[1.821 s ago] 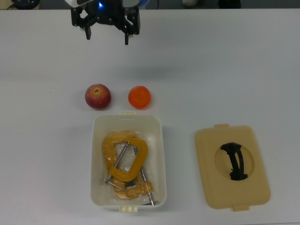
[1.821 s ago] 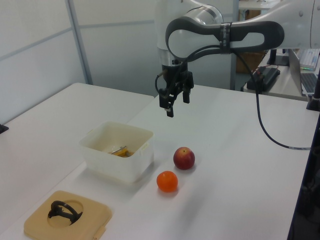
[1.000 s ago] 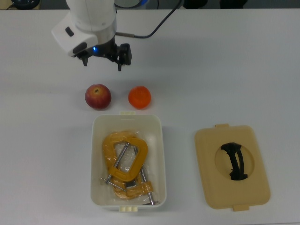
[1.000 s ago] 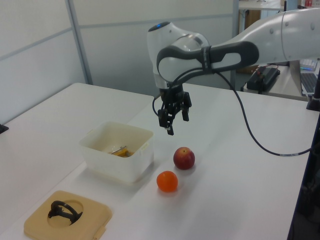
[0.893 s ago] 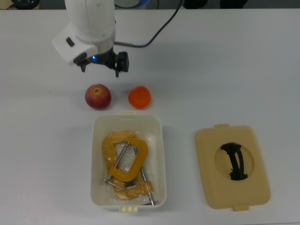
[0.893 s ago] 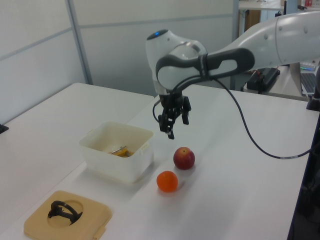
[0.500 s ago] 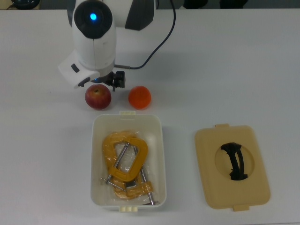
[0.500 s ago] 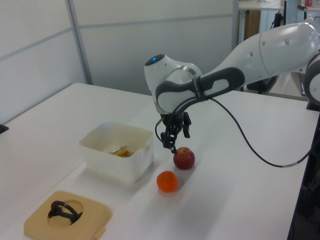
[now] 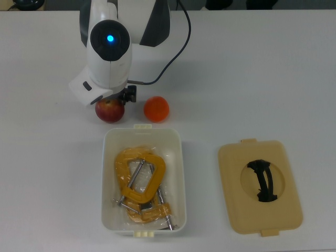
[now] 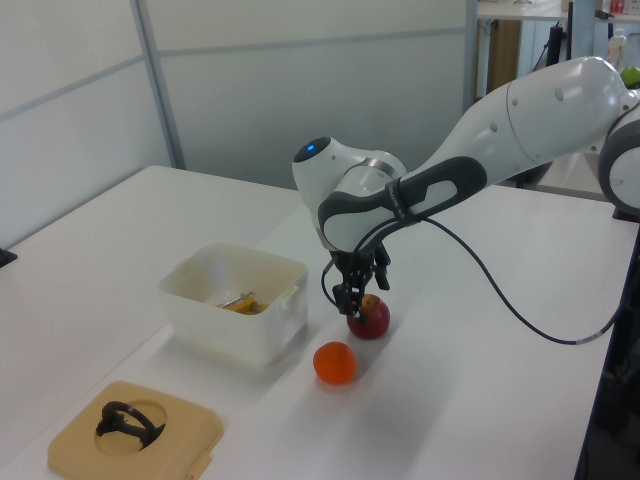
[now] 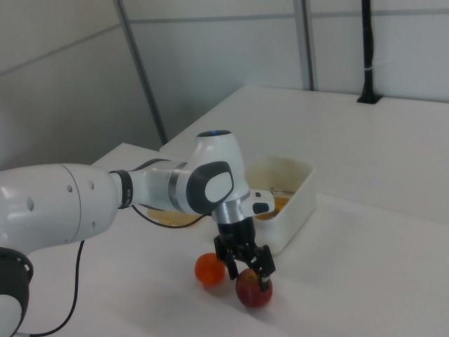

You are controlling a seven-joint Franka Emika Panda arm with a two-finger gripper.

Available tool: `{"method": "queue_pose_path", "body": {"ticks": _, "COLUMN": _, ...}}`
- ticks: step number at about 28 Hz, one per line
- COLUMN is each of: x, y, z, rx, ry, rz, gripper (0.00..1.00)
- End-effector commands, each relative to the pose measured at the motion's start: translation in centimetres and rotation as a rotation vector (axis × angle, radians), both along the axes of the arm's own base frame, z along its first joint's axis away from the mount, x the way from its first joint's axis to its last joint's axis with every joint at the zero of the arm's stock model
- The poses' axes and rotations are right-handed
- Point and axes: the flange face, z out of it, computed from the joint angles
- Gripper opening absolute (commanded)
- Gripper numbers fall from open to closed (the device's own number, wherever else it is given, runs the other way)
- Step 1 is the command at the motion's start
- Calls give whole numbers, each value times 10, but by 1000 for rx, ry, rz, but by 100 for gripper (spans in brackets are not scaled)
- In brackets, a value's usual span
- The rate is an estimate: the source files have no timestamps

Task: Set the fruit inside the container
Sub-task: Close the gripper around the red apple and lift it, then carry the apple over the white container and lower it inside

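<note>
White bench, grey wall panels behind. Gripper [image 11: 248, 270] spread open, fingers straddling the apple [image 11: 254, 291], which sits directly beneath it, not yet clamped. Orange [image 9: 156, 108] is just beside the apple; both lie just off the container's [image 9: 108, 140] short end.

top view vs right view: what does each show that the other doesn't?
Only the top view shows the tan lid with its black handle, and the whole of the yellow-orange clamps lying in the container. Only the right view shows the gripper with its fingers straddling the apple from above; in the top view the arm hides most of this. Both show the orange on the table beside the apple.
</note>
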Motion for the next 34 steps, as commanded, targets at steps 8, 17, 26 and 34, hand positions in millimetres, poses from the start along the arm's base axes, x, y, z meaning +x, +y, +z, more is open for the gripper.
{"method": "queue_pose_path", "body": {"ticks": 8, "x": 7, "y": -3, "z": -20, "rx": -9, "ry": -59, "rz": 11, "gripper": 69}}
{"method": "queue_pose_path", "body": {"ticks": 17, "x": 0, "y": -30, "z": 61, "rx": -9, "ry": -107, "rz": 6, "gripper": 44}}
{"method": "queue_pose_path", "body": {"ticks": 26, "x": 27, "y": -13, "z": 162, "rx": 45, "ry": -358, "rz": -75, "gripper": 46}}
{"method": "queue_pose_path", "body": {"ticks": 34, "x": 72, "y": 56, "z": 155, "rx": 116, "ry": -695, "rz": -46, "gripper": 53}}
